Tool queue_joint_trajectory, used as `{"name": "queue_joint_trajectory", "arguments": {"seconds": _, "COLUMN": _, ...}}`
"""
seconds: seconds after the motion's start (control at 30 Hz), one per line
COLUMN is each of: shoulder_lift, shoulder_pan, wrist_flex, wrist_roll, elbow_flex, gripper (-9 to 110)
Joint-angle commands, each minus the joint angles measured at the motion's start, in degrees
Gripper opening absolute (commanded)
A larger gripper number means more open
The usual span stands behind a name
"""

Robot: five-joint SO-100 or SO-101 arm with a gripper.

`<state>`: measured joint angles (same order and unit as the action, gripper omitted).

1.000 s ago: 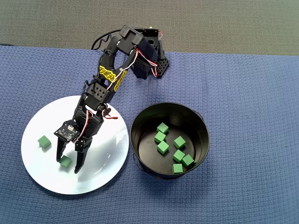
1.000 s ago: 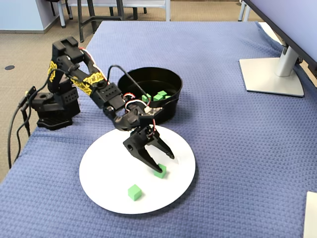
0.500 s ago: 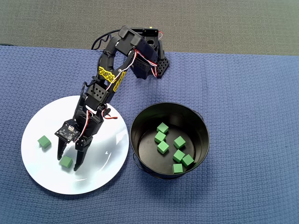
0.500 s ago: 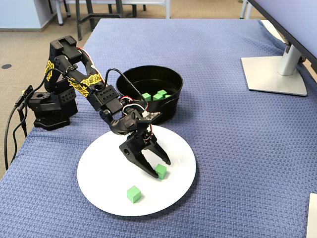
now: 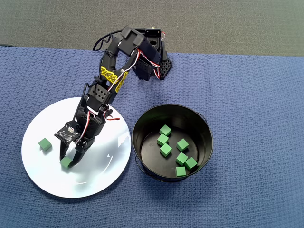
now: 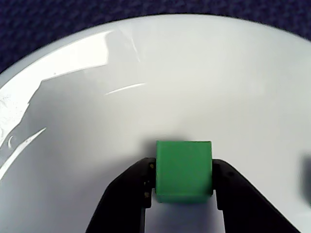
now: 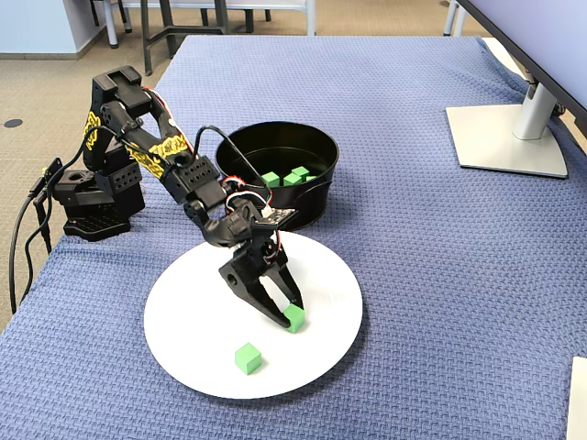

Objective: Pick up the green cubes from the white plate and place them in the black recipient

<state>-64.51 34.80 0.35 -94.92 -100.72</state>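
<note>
Gripper [image 6: 183,194] has been closed on a green cube [image 6: 183,171] on the white plate [image 5: 102,178]; lift toward black pot [image 5: 204,124] judged next.

The wrist view's edges crop the white plate [image 6: 243,73] and gripper [image 6: 183,194].

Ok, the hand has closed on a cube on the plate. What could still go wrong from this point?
1. The hand pinches the held cube only at its fingertips, so it could slip out on the lift.
2. The black pot has tall walls right beside the white plate; a low carry might knock the rim.
3. The other cube lies close by and could be nudged as the arm swings away.
</note>
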Motion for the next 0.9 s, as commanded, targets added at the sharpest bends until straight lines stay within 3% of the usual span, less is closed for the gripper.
{"name": "queue_joint_trajectory", "arguments": {"seconds": 0.0, "shoulder_lift": -15.38, "shoulder_pan": 0.18, "wrist_flex": 9.76, "wrist_roll": 6.24, "elbow_flex": 0.35, "gripper": 0}}
{"name": "queue_joint_trajectory", "arguments": {"seconds": 0.27, "shoulder_lift": -41.66, "shoulder_pan": -5.1, "wrist_flex": 42.19, "wrist_roll": 23.38, "elbow_flex": 1.76, "gripper": 0}}
{"name": "queue_joint_trajectory", "arguments": {"seconds": 0.47, "shoulder_lift": -51.15, "shoulder_pan": -18.37, "wrist_flex": 64.95, "wrist_roll": 42.28, "elbow_flex": 7.56, "gripper": 0}}
{"name": "queue_joint_trajectory", "arguments": {"seconds": 0.67, "shoulder_lift": -51.15, "shoulder_pan": -37.88, "wrist_flex": 67.41, "wrist_roll": 60.38, "elbow_flex": 6.86, "gripper": 0}}
{"name": "queue_joint_trajectory", "arguments": {"seconds": 0.83, "shoulder_lift": -44.82, "shoulder_pan": -50.89, "wrist_flex": 64.07, "wrist_roll": 68.47, "elbow_flex": 5.54, "gripper": 0}}
{"name": "queue_joint_trajectory", "arguments": {"seconds": 0.87, "shoulder_lift": -43.59, "shoulder_pan": -52.38, "wrist_flex": 63.81, "wrist_roll": 68.91, "elbow_flex": 5.8, "gripper": 5}}
